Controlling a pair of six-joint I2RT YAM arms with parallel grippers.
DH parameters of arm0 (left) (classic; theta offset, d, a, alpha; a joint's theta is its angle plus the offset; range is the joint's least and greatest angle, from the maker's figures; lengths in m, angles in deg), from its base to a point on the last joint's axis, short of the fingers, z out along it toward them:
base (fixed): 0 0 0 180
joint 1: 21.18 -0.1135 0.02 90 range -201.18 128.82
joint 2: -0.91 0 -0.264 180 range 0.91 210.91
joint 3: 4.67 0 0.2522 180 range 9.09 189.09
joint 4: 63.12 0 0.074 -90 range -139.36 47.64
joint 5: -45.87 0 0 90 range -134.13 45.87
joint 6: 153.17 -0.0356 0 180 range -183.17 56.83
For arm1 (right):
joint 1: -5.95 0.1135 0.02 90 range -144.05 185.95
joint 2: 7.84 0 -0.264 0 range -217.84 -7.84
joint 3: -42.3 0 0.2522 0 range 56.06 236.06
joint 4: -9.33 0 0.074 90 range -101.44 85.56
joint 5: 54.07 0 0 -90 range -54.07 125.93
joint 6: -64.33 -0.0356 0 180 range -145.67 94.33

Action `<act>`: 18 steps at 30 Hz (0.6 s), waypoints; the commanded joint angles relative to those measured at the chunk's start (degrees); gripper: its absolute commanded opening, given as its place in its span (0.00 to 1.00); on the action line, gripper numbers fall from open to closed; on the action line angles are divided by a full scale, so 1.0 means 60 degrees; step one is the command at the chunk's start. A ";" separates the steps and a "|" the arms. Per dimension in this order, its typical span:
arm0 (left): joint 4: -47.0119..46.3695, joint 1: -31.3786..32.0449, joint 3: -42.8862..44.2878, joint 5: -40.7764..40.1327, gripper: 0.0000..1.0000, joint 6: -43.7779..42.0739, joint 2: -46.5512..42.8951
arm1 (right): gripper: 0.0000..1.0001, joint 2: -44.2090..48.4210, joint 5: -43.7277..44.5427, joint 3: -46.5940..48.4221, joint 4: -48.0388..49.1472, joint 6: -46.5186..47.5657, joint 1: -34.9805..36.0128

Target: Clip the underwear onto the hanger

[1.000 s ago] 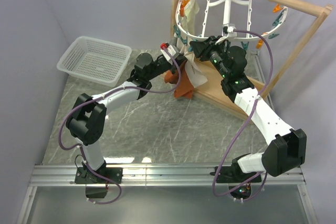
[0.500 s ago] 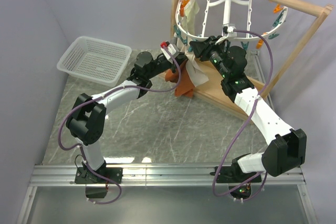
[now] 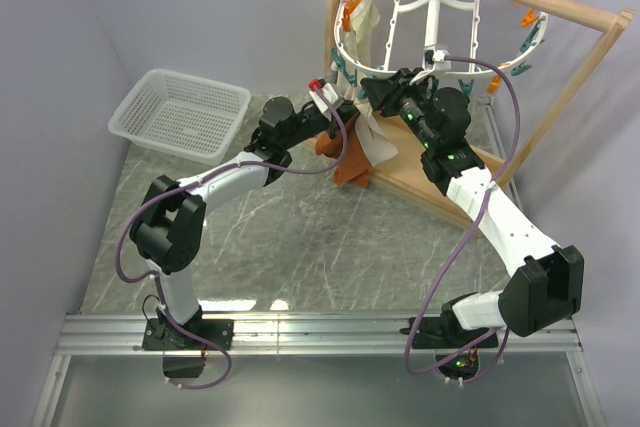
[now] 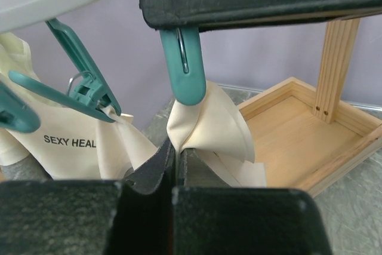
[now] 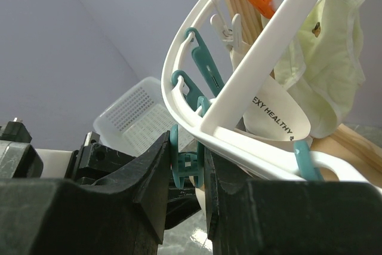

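Holds underwear (image 3: 350,167) at hanger (image 3: 437,12).
Pinches waistband (image 4: 215,126) with left gripper (image 4: 174,156), squeezes teal clothespin (image 5: 182,170) with right gripper (image 5: 186,153); plain only from wrists.

Plain lilac walls (image 3: 200,7) stand around a grey marble-pattern table (image 3: 300,247); a wooden frame (image 3: 560,4) stands at its far right corner.

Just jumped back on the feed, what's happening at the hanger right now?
The left end effector pinches the underwear by its cream waistband, holding it up at the hanger's near rim. The right end effector is closed on a teal clothespin there, its tip at the waistband fold. Whether the clothespin has bitten yet is unclear.
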 commanded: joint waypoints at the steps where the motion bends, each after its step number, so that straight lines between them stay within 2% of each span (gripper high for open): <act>1: -0.0206 0.0003 0.0469 0.0271 0.00 0.0218 0.0057 | 0.00 -0.0081 -0.0613 0.0516 0.0407 -0.0232 -0.0013; 18: -0.0352 -0.0011 0.0572 0.0491 0.00 0.0569 -0.0060 | 0.00 -0.0023 -0.0540 0.0297 0.0524 0.0091 -0.0013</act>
